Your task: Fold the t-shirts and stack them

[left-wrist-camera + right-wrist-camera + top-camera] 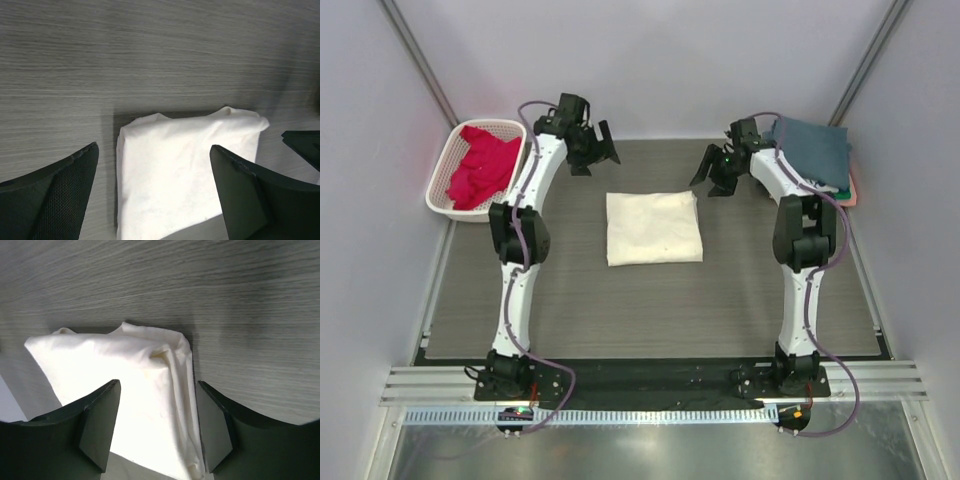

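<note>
While both pincers hang open over the far edge of the cream t-shirt (pixel 653 228), nothing is gripped. The left pincer (pixel 597 158) is spread wide, the right pincer (pixel 715 178) open a bit less, both empty. The cream t-shirt lies folded into a near-square at mid table (pixel 650 310), between the two arms and touching neither pincer.

The crimson t-shirt (pixel 480 165) sits crumpled in the basket (pixel 439 178) at far left, not yet folded. The stack is at the far right corner, with the slate-blue t-shirt (pixel 812 148) on top and a pink edge (pixel 851 192) peeking out underneath, just beside the right arm's wrist.

Judgement: the fold looks done and the next step is likely carrying the cream one to the stack.

Risks:
- In the right wrist view the far right corner is bunched, with loose layers. A pinch that takes only the top layer would peel the fold open on the lift.
- With one pincer higher or faster than the other, the cloth sags and the square collapses.
- The stack sits right at the table edge and close to the right arm. A swing of that arm could shove it off or skew it.
- Dropping the shirt off-centre would leave the stack leaning.
- Soft cloth can snag on a finger as it opens and drag the shirt back.
</note>
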